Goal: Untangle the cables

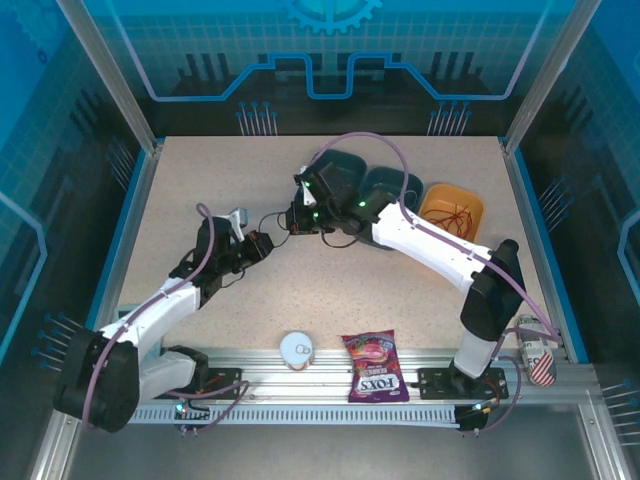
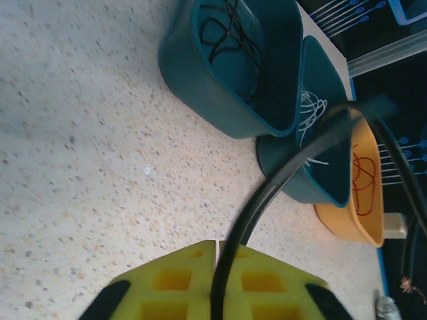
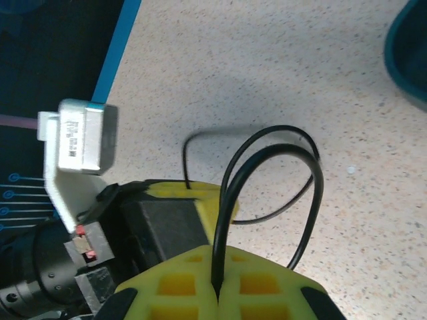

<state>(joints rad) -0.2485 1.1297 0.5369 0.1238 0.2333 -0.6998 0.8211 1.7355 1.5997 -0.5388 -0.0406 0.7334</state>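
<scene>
A thin black cable (image 1: 276, 221) stretches over the table between my two grippers. My left gripper (image 2: 217, 245) is shut on it, and the black cable (image 2: 267, 193) rises from between its yellow pads. My right gripper (image 3: 218, 250) is also shut on the black cable (image 3: 313, 180), which loops out ahead of it toward the left gripper (image 3: 190, 193) close by. A red cable (image 2: 360, 177) lies coiled in the orange bin (image 2: 347, 220). A white cable (image 2: 308, 117) lies in the middle teal bin (image 2: 287, 167). More black wire (image 2: 227, 33) sits in the near teal bin (image 2: 200, 87).
The three bins stand in a row at the back of the table (image 1: 200, 180), just behind the right gripper (image 1: 300, 216). A snack bag (image 1: 371, 366), a small white round thing (image 1: 297, 348) and a can (image 1: 540, 362) sit along the near rail.
</scene>
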